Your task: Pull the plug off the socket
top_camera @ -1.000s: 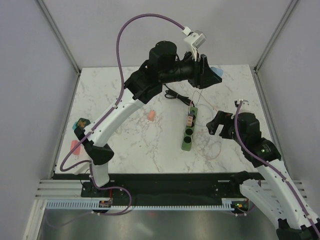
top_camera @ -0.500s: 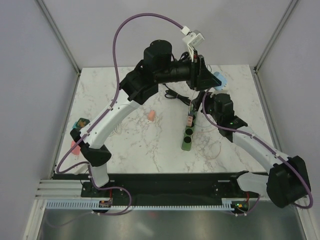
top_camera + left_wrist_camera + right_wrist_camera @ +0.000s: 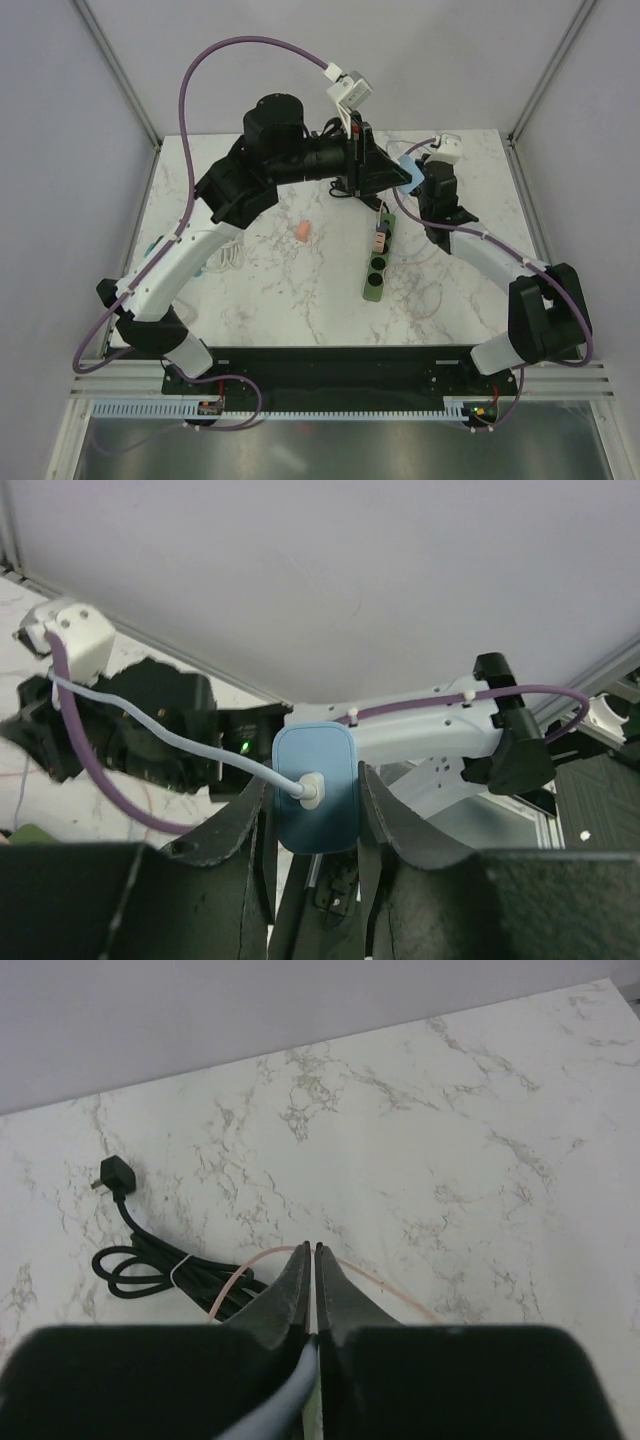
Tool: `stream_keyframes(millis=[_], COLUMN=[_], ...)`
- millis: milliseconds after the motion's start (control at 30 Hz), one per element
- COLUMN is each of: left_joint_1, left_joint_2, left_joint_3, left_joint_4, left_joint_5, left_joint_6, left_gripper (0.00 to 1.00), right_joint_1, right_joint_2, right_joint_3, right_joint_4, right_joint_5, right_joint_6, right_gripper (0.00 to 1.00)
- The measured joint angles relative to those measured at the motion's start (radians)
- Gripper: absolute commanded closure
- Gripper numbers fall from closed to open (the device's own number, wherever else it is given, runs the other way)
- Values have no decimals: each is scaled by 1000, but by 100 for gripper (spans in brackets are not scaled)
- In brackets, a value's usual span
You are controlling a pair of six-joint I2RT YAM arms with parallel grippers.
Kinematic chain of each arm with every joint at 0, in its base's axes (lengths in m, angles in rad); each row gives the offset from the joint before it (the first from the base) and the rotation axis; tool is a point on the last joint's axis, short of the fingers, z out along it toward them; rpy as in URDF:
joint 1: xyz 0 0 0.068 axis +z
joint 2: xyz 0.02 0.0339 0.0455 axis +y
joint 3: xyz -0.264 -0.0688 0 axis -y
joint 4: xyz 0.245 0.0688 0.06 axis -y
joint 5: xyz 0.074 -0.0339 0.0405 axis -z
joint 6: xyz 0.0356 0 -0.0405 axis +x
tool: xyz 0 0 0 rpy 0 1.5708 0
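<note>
Top external view, lower centre: a green power strip [image 3: 377, 262] lies on the marble table [image 3: 250, 290], apart from the work. Farther up, both arms meet over the table's far edge. Left wrist view: the left gripper [image 3: 312, 810] clamps the blue adapter [image 3: 325, 755], with the white plug [image 3: 309, 788] seated in its face and its white cable [image 3: 170, 742] trailing left. Right wrist view: the right gripper [image 3: 311, 1250] is pinched on a pale strand, seemingly that cable. Both grips look set. Next, I judge, comes a straight pull along the plug's axis, with the adapter held firm.

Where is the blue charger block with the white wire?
Left wrist view: the rounded blue plastic charger block is pinched in the left pincer, to the right of the green power strip.
</note>
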Motion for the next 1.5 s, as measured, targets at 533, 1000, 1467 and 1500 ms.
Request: stream_keyframes(millis=[533,1000,1467,1500], left_joint_1=[31,229,255,262], left_joint_2=[-85,-261,-226,-198], left_joint_3=[-282,-681,-1108,-1121], left_joint_4=[-29,14,-36,-36], left_joint_5=[-268,-430,-608,-616], left_joint_6=[31,-80,-240,-245], left_gripper=[98,98,98,98], right_joint_1=[-13,58,202,202], right_joint_2=[-125,132,590,631], right_joint_3=[734,959,935,961], right_joint_4=[-381,-396,-289,-316], right_joint_5=[162,-306,-442,-444], right_joint_6=[-365,-117,-29,-18], right_gripper=[100,98,82,80])
